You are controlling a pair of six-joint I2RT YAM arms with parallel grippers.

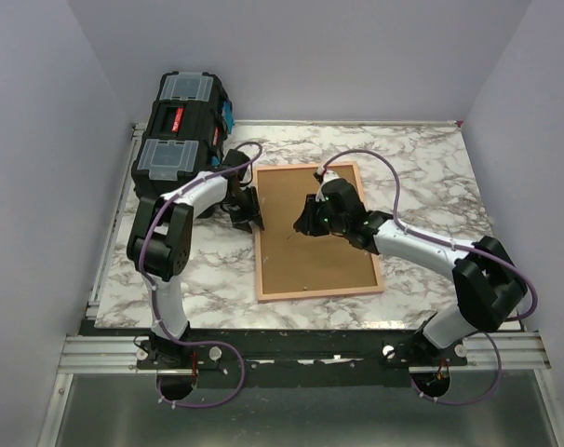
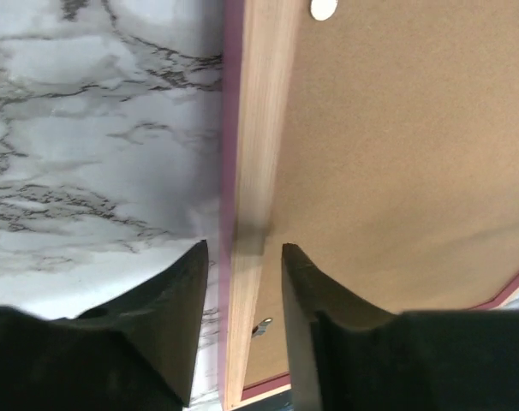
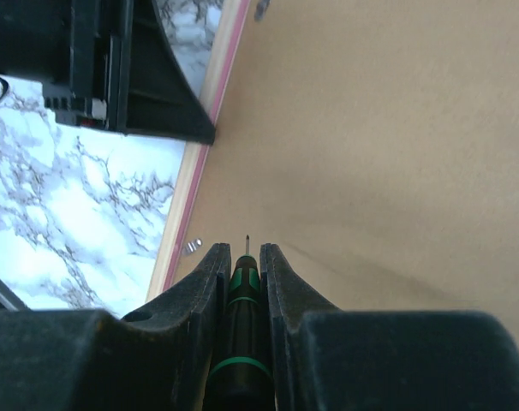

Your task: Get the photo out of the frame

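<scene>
- Marble-patterned table (image 1: 422, 168) fills the scene, walled by plain lilac panels.
- Our left gripper (image 2: 242, 253) stands open, one finger on either side of the left rail of the frame (image 2: 251, 128), not pinching it.
- Our right gripper (image 3: 240, 250) is clamped on a small green-and-black screwdriver (image 3: 241, 287). Its tip hovers over the brown back, near a small metal tab (image 3: 191, 247) beside the rail.
- Mid-table, the frame lies face down, cork-brown back up. Its long axis runs from near edge to far edge, with the near end swung slightly right.
- The photo is hidden; we judge it sits beneath the back.
- We judge this step to be freeing the back. Next, the tip must catch a tab and turn it aside while the left gripper steadies the rail.
- A black toolbox (image 1: 180, 121) sits far left.
</scene>
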